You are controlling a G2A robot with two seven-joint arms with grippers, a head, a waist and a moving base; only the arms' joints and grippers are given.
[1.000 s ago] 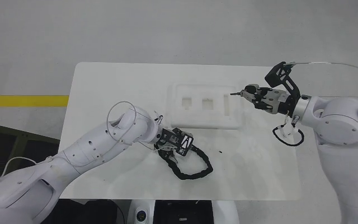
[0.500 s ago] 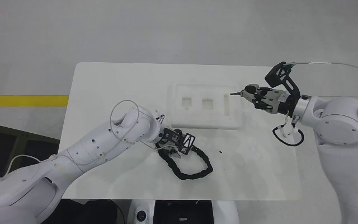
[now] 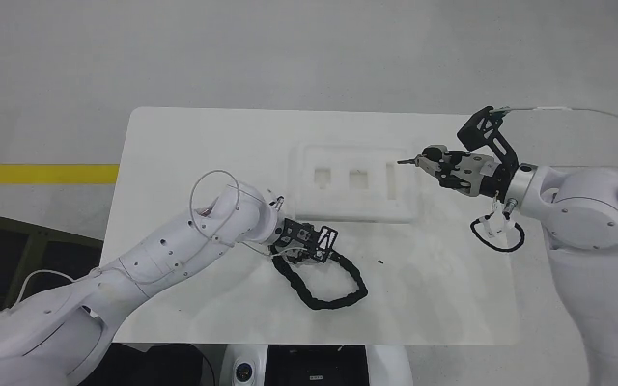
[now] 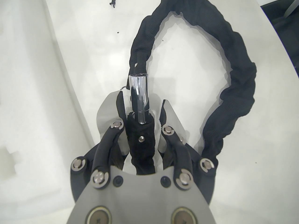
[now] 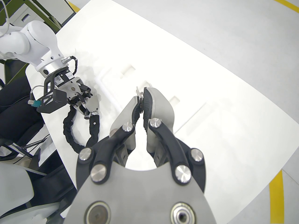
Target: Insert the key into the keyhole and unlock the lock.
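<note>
Key [image 5: 138,92] pinched tight in right gripper [image 5: 141,101], upper right; we'd clamp left gripper [image 4: 143,99] (open, astride lock [image 4: 138,87], lower centre) firmly before inserting.

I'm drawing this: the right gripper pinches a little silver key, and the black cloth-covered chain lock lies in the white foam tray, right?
No: the top view shows the black cloth-covered chain lock on the white table, beside the white foam tray. The right gripper does pinch the little silver key.
</note>
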